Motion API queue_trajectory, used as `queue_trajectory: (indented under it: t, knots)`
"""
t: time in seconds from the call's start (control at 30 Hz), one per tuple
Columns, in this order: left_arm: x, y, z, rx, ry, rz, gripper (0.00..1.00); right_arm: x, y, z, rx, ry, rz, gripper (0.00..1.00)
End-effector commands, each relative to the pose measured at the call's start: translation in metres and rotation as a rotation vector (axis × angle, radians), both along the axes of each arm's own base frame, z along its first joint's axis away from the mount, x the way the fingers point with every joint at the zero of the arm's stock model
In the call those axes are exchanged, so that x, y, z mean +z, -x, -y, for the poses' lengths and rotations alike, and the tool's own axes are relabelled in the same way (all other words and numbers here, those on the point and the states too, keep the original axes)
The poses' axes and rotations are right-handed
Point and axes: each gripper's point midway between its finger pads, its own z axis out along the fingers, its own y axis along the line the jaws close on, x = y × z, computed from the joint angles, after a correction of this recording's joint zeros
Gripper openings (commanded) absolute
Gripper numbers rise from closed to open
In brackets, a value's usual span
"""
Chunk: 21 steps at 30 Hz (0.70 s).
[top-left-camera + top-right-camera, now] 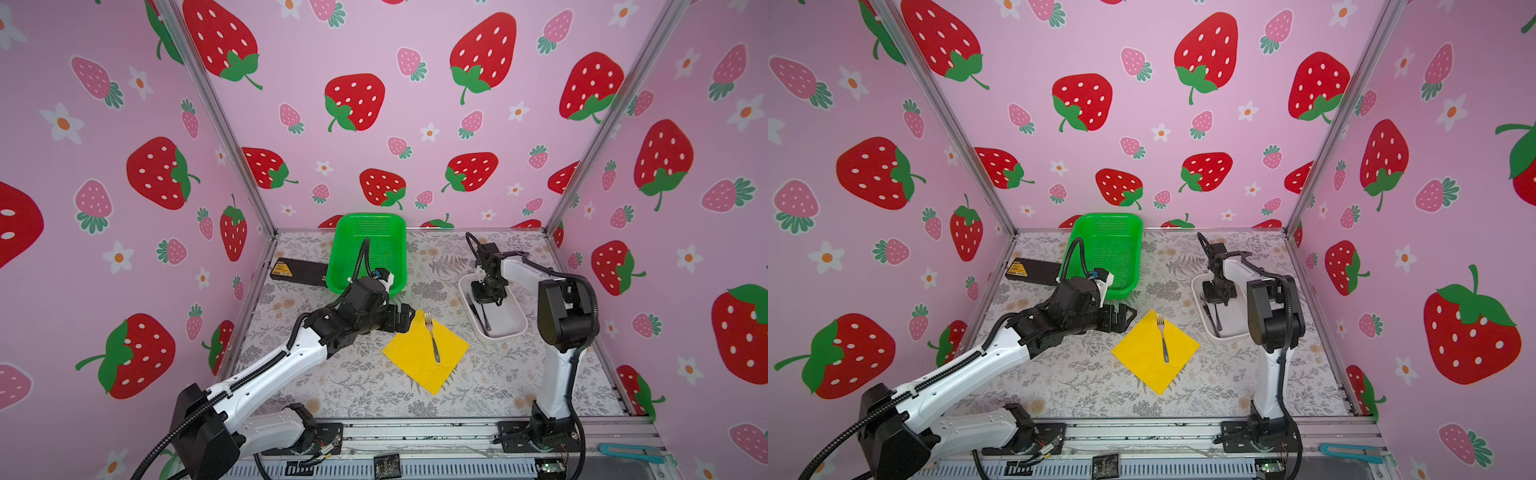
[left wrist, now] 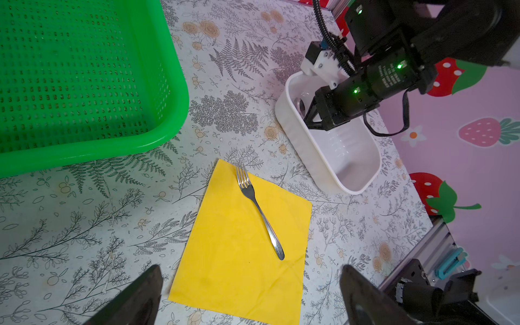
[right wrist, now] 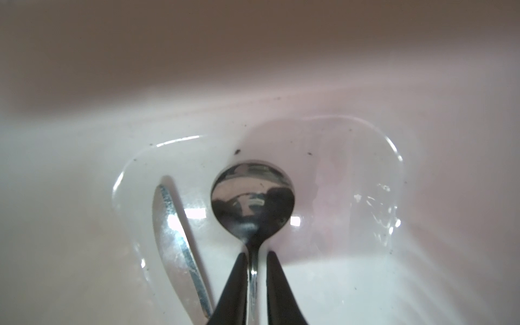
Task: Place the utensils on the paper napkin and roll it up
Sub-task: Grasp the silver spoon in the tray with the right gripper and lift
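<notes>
The yellow paper napkin (image 1: 415, 359) (image 1: 1142, 359) (image 2: 233, 253) lies flat on the table with a silver fork (image 1: 432, 337) (image 1: 1163, 338) (image 2: 257, 208) on it, tines toward the back. My left gripper (image 1: 409, 318) (image 2: 251, 268) hovers open at the napkin's left corner, holding nothing. A spoon (image 3: 253, 197) and a knife (image 3: 174, 233) lie in the white dish (image 1: 509, 328) (image 2: 351, 157). My right gripper (image 1: 484, 301) (image 3: 256, 254) reaches down into the dish, its fingers either side of the spoon's thin neck.
A green perforated basket (image 1: 338, 249) (image 2: 171, 84) stands at the back, just behind my left wrist. A black box (image 1: 297, 272) lies left of it. A teal cutter (image 1: 631, 453) rests on the front rail at the right.
</notes>
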Motion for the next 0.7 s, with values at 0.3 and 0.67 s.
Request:
queue_trajectory:
  t: [0.3,0.67]
  knots:
    - [0.002,0.001,-0.002,0.036,0.062,0.002,1.0,-0.033,0.053,0.014,0.023,0.053,-0.127,0.1]
    - [-0.002,-0.001,0.0,0.049,0.083,-0.009,1.0,0.011,0.011,0.01,-0.018,0.032,0.106,0.06]
